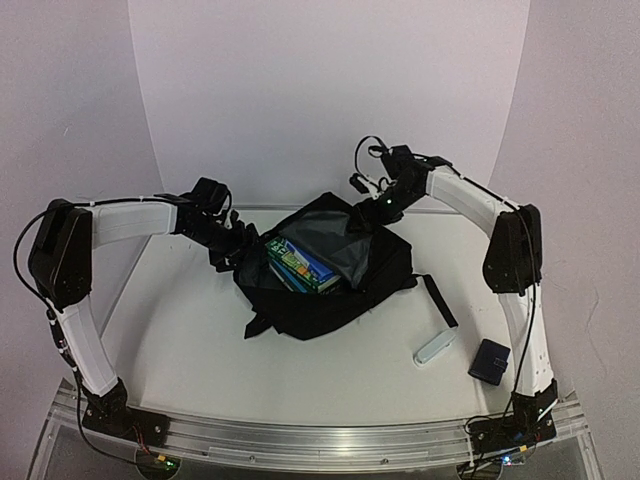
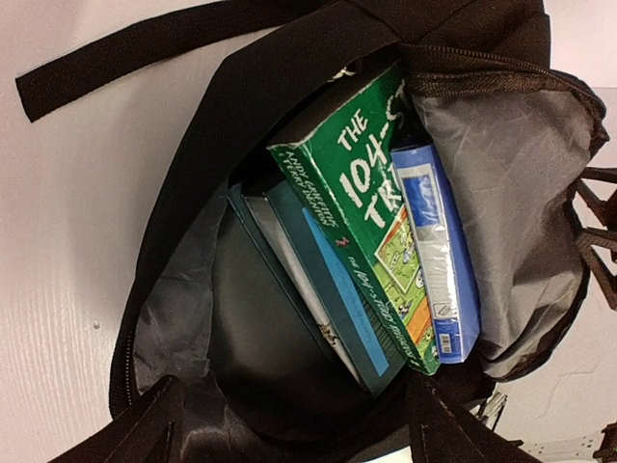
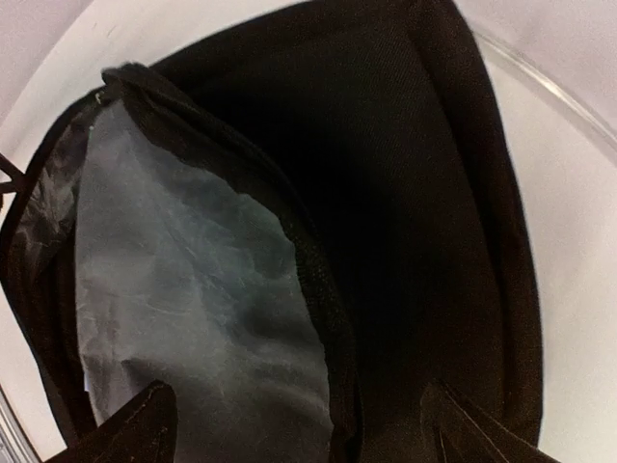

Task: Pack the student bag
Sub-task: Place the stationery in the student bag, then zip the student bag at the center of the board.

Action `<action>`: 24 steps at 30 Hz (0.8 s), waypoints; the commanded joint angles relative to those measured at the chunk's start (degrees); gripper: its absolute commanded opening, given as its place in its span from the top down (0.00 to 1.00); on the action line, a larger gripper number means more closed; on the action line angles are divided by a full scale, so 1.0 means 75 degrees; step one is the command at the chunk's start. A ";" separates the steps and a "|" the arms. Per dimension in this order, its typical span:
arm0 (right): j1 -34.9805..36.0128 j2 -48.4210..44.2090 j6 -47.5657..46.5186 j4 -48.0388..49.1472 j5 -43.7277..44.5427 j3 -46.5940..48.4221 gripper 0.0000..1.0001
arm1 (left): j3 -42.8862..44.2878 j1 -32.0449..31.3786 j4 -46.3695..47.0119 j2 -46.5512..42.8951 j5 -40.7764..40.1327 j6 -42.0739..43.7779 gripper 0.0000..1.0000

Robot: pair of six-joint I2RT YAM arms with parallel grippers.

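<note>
The student bag [image 1: 318, 308], a soft black backpack, lies in the middle of the table with its mouth wide open. Inside it stand a green book [image 2: 371, 193], a teal book [image 2: 333, 289] and a blue-and-white pack [image 2: 439, 260]. My left gripper [image 1: 235, 248] is at the left rim of the mouth. In the left wrist view it [image 2: 304, 439] is open, its fingers straddling the black rim. My right gripper [image 1: 385, 205] is at the far right rim. In the right wrist view it [image 3: 308, 434] is open over the edge between the grey lining [image 3: 183, 289] and the black shell [image 3: 405, 174].
A white oblong item [image 1: 435, 347] and a small dark-blue pouch [image 1: 490, 360] lie on the table at the near right. A black strap [image 1: 440, 300] trails from the bag toward them. The curved white backdrop rises close behind the bag.
</note>
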 commanded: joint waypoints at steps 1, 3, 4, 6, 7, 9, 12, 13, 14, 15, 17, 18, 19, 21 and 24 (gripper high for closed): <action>0.0124 0.0194 0.0136 -0.0266 -0.0474 -0.0188 0.29 | 0.0032 -0.0004 -0.0103 -0.0094 -0.0172 -0.0056 0.25; 0.0126 0.0120 0.0193 -0.0354 -0.1034 -0.0154 0.52 | 0.0041 -0.0002 -0.0128 -0.0132 -0.0187 -0.0082 0.29; 0.0128 0.0023 0.0224 -0.0359 -0.1387 -0.0127 0.64 | 0.0041 -0.0003 -0.0130 -0.0159 -0.0184 -0.0092 0.31; 0.0171 -0.0251 0.0284 -0.0344 -0.2086 -0.0035 0.83 | 0.0029 -0.0005 -0.0124 -0.0228 -0.0146 -0.0093 0.35; 0.0244 -0.0395 0.0300 -0.0321 -0.2275 0.0042 0.93 | 0.0021 -0.0003 -0.0113 -0.0282 -0.0118 -0.0089 0.38; 0.0493 -0.0667 0.0270 -0.0255 -0.2340 0.0129 1.00 | -0.0075 -0.0002 -0.0002 -0.0457 -0.0086 -0.0114 0.42; 0.0918 -0.0853 0.0334 -0.0067 -0.2258 0.0095 1.00 | -0.0272 0.0032 0.0136 -0.0764 -0.0044 -0.0197 0.48; 0.1083 -0.0836 0.0339 -0.0029 -0.2197 0.0095 1.00 | -0.0342 0.0058 0.0119 -0.0832 -0.0012 -0.0222 0.50; 0.1225 -0.0785 0.0288 -0.0009 -0.2038 0.0100 1.00 | -0.0410 0.0095 0.0098 -0.0863 0.0020 -0.0249 0.53; 0.1366 -0.0734 0.0179 -0.0005 -0.1880 0.0093 0.98 | -0.0502 0.0127 0.0099 -0.0913 0.0038 -0.0282 0.56; 0.1711 -0.0640 -0.0029 -0.0004 -0.1599 0.0104 0.93 | -0.0739 0.0177 0.0163 -0.1067 0.0041 -0.0387 0.63; 0.1847 -0.0605 -0.0137 -0.0022 -0.1512 0.0118 0.89 | -0.0838 0.0213 0.0208 -0.1147 0.0036 -0.0457 0.66; 0.1964 -0.0595 -0.0224 -0.0031 -0.1488 0.0117 0.87 | -0.0928 0.0276 0.0255 -0.1240 0.0031 -0.0524 0.68; 0.2145 -0.0670 -0.0421 -0.0070 -0.1544 0.0054 0.74 | -0.1050 0.0372 0.0311 -0.1486 -0.0028 -0.0611 0.70; 0.2113 -0.0993 -0.0628 -0.0194 -0.1720 -0.0110 0.47 | -0.1066 0.0412 0.0366 -0.1919 -0.0338 -0.0476 0.62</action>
